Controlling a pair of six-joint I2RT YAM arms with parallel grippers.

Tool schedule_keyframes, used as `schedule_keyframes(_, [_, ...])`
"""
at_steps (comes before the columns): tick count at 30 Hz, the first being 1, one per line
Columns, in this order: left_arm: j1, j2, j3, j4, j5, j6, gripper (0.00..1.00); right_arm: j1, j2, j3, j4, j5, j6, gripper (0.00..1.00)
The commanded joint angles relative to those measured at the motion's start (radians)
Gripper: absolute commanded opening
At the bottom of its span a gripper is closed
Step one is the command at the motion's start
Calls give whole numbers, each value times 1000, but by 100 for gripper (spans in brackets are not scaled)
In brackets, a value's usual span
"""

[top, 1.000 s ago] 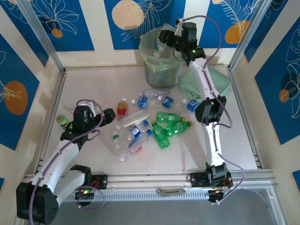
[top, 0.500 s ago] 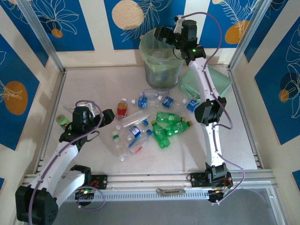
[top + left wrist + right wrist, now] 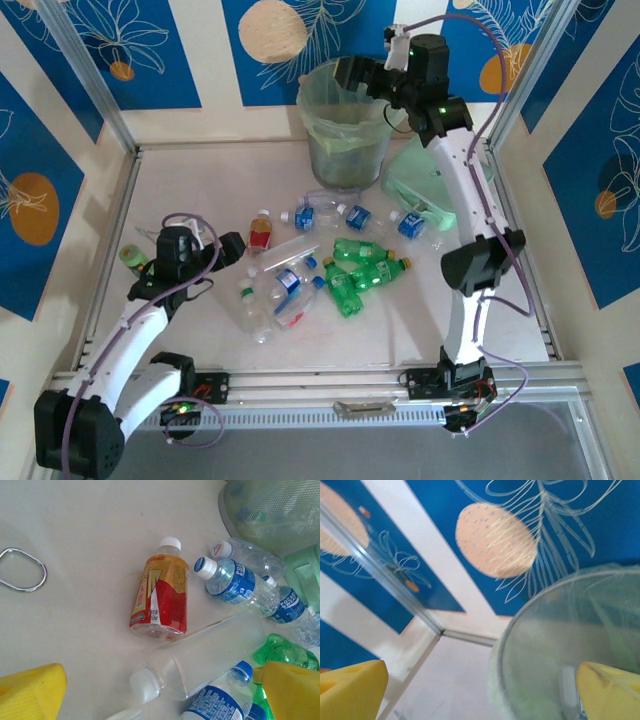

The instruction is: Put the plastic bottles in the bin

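My right gripper (image 3: 347, 74) over the bin (image 3: 335, 150), plastic bottles (image 3: 360, 272) on the desk (image 3: 200, 180)
Its fingers stand wide above the bin's rim with nothing between them. A pale shape inside the bin may be a bottle, but it's too blurred for me to tell. The plastic bottles lie scattered in front of the bin. My left gripper (image 3: 222, 247), also wide and empty, sits front-left of the bin.

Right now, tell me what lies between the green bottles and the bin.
Between the green bottles and the bin lie clear blue-labelled bottles, seen from the top camera.
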Motion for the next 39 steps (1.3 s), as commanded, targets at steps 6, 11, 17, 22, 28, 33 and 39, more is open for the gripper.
schedule_keyframes(6, [8, 77, 37, 66, 67, -33, 100, 35, -283, -526, 154, -91, 55, 97])
schedule_keyframes(11, [8, 136, 85, 61, 71, 45, 100, 55, -418, -785, 193, -78, 81, 99])
schedule_keyframes(17, [9, 267, 177, 37, 74, 108, 100, 80, -545, -976, 167, 6, 79, 99])
schedule_keyframes(22, [4, 390, 248, 27, 116, 130, 100, 86, -626, -1089, 167, 101, 93, 99])
schedule_keyframes(28, [-25, 522, 366, -79, 117, 211, 100, 85, -651, -1143, 179, 144, 95, 99])
schedule_keyframes(33, [-44, 597, 425, -119, 70, 254, 100, 81, -646, -1145, 186, 136, 88, 99])
schedule_keyframes(39, [-90, 701, 508, -189, 32, 306, 99, 75, -656, -1156, 182, 146, 89, 99])
